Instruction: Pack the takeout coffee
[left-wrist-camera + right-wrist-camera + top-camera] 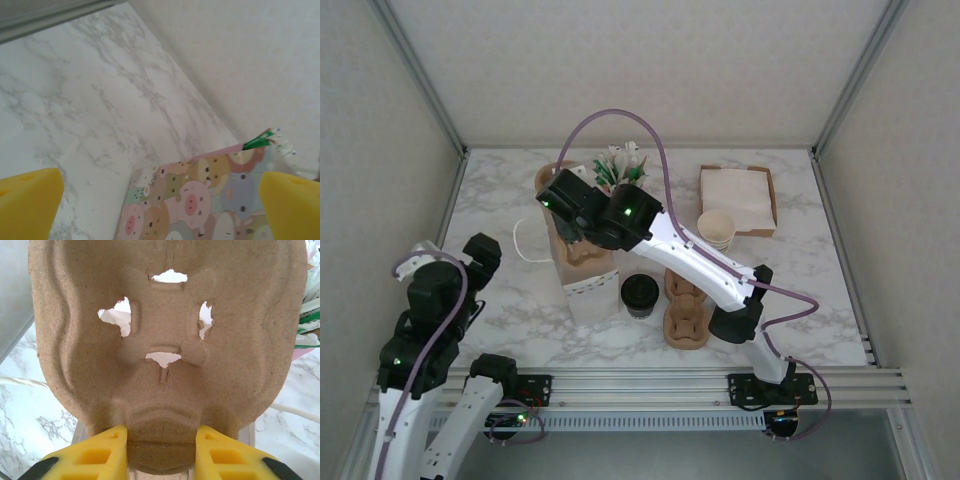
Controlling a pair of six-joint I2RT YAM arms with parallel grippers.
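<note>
Right hand [160, 452] is pinching a brown moulded-pulp carrier [165, 325] by its rim; a slip risks toppling the white paper bag [590, 300].

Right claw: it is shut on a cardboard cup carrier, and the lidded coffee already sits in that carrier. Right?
Not quite. The right claw is shut on the cup carrier, but the lidded coffee stands on the table beside the bag, not in that carrier; the top view shows it.
</note>
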